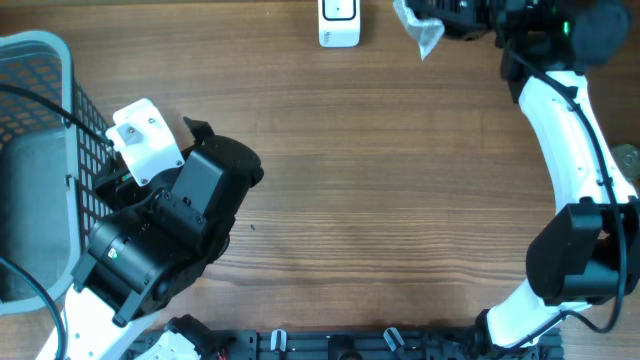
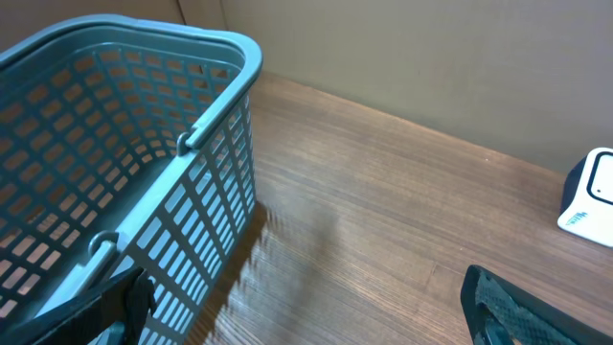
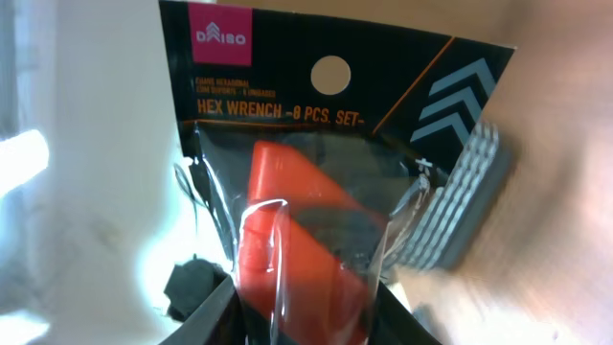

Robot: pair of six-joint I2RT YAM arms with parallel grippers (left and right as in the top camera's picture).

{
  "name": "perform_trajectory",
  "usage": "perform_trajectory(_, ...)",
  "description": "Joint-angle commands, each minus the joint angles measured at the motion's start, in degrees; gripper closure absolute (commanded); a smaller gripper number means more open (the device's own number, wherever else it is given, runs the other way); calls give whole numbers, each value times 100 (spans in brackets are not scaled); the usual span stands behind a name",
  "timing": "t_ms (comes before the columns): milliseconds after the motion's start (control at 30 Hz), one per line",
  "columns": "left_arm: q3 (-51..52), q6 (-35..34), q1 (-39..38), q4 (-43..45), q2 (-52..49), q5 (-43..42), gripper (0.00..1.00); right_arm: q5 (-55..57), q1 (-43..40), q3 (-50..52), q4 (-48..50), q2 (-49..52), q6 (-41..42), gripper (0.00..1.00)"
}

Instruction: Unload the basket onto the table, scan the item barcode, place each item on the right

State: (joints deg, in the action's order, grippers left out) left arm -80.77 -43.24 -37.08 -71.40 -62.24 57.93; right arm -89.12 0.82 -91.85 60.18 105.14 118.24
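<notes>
Near the white scanner (image 1: 339,24), the right gripper (image 1: 437,22), pinching the hex wrench pack (image 3: 316,220), should turn its barcode toward it.

Mock shop checkout, shopping basket (image 2: 201,211), barcode scanner (image 1: 339,22)

Overhead looks straight down; left wrist, low, shares its basket (image 2: 192,220) and table (image 1: 380,200) — right wrist views close-up.

A brown wood-grain desk (image 1: 380,180) spans the overhead view under even light. Behind its far edge stands a plain beige wall (image 2: 431,67), a soft sheen on the wood below.
</notes>
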Motion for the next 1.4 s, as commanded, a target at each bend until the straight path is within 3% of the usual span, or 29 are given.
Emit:
perform_trajectory(0, -13, -142, -13, 0, -2, -9, 0, -332, 7, -7, -662, -74, 35, 84)
perform_trajectory(133, -13, -267, -13, -2, -7, -50, 0, -332, -39, 0, -1637, -72, 44, 82)
perform_trajectory(233, -13, -269, -13, -2, -7, -50, 0, -332, -90, 0, -1845, -61, 37, 71)
perform_trajectory(267, -13, -269, -13, 0, -9, -50, 0, -332, -118, 2, -1825, -57, 24, 72)
perform_trajectory(333, -13, -269, -15, 0, -9, -50, 0, -332, -140, 76, -1537, -57, 26, 95)
perform_trajectory(367, -13, -267, -13, -2, -13, -50, 0, -332, -138, 120, -1434, -57, 44, 96)
perform_trajectory(833, -13, -529, -13, -2, -13, -94, 0, -332, 7, 149, -3182, -13, 44, 96)
perform_trajectory(1033, -13, -883, -13, -4, -13, -170, 0, -332, -15, 146, -5010, 26, 44, 95)
perform_trajectory(1367, -13, -1495, -15, -2, -13, -400, 0, -227, -35, 149, -5106, 232, 46, 95)
